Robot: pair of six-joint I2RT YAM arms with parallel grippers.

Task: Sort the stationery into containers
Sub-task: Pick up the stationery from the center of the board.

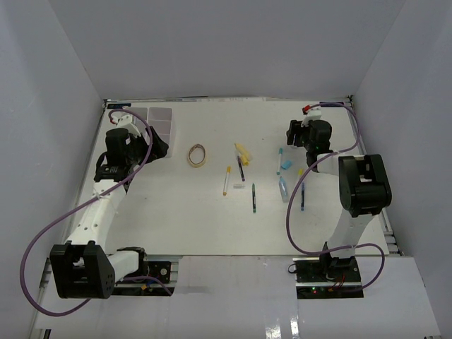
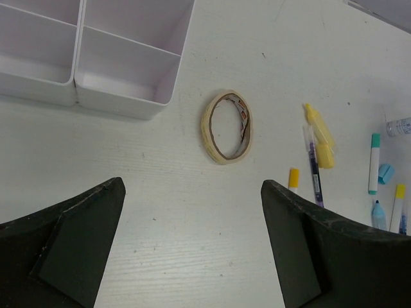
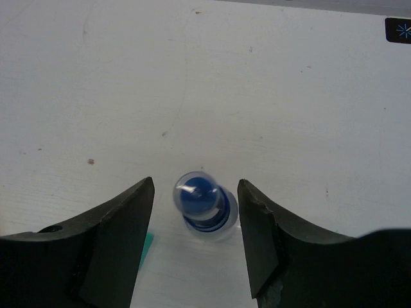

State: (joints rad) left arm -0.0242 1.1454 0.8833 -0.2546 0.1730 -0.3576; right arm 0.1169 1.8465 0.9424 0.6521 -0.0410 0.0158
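White table [image 1: 205,233] runs from the 2 black arm bases at its near edge to a far wall, with plain pale walls closing it in on 3 sides and a purple cable [image 1: 42,247] looping off each arm. From its base the left arm slants forward along the left side, and the left gripper [image 2: 192,186] hangs high over bare table with its 2 fingers [image 2: 70,244] spread wide and nothing between them. The right arm rises, folds at a bulky black elbow, and reaches to the far right. There the right gripper [image 3: 196,189] points nearly level with its fingers [image 3: 109,244] apart on either side of the small blue-capped bottle [image 3: 204,204]. A gap shows on 1 side of the bottle; on the other side I cannot tell if the finger touches it. Under 1 finger a teal sliver [image 3: 147,246] peeks out, too cut off to name. In mid-table lie the green pen [image 1: 253,198], a yellow-capped pen [image 1: 227,180], a dark pen [image 1: 241,168] and a yellow marker [image 1: 242,151], with small light blue pieces to their right that are hard to make out. Left of them the tan ring [image 2: 226,126] stands apart, just ahead of the left fingers. Beyond it at far left sits the white organizer tray [image 2: 122,106], partly masked by the left wrist from above and cropped in the wrist view.
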